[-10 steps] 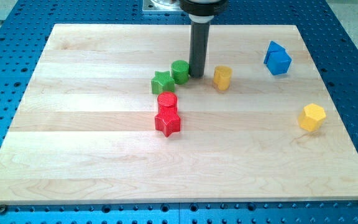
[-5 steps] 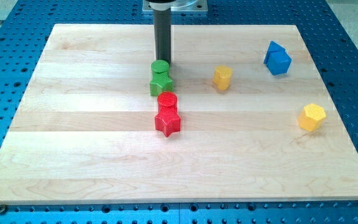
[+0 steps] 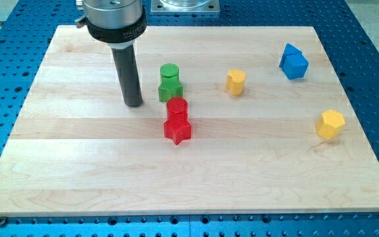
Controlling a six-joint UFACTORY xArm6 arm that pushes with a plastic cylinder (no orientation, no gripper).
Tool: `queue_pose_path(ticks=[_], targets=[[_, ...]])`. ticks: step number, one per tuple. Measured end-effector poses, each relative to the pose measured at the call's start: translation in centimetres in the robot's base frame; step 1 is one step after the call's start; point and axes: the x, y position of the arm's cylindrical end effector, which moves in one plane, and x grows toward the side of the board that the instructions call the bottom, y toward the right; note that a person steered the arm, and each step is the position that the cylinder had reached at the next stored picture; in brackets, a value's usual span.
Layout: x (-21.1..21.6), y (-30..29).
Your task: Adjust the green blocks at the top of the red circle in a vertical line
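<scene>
The green circle block (image 3: 169, 72) stands directly above the green star block (image 3: 170, 89), touching it. Below them the red circle block (image 3: 177, 107) sits on top of the red star block (image 3: 177, 128), so the four form a near-vertical column, the green pair shifted slightly left. My tip (image 3: 133, 103) rests on the board to the left of the green star, a short gap away, touching no block.
A yellow heart block (image 3: 235, 81) lies right of the green blocks. A blue block (image 3: 293, 62) sits at the upper right and a yellow hexagon block (image 3: 330, 123) at the right. The wooden board (image 3: 77, 164) lies on a blue perforated table.
The green circle was pushed left to sit above the green star. My tip went from right of the green blocks, over their top, to the left of the green star.
</scene>
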Motion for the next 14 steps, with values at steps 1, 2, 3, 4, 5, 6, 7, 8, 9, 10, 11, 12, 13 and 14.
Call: queue_pose_path(ticks=[1,2,3,4,5,6,7,8,9,10,11,12,13,14], targets=[[-1.1,3.9],[-1.1,3.9],[-1.1,3.9],[-1.9,1.7],[-5.8,0.8],[-6.4,1.3],[-7.6,2.5],[-7.6,3.0],[-7.6,3.2],[-7.6,4.5],[-7.6,4.9],[-7.6,5.1],[-7.6,5.1],[-9.0,5.3]])
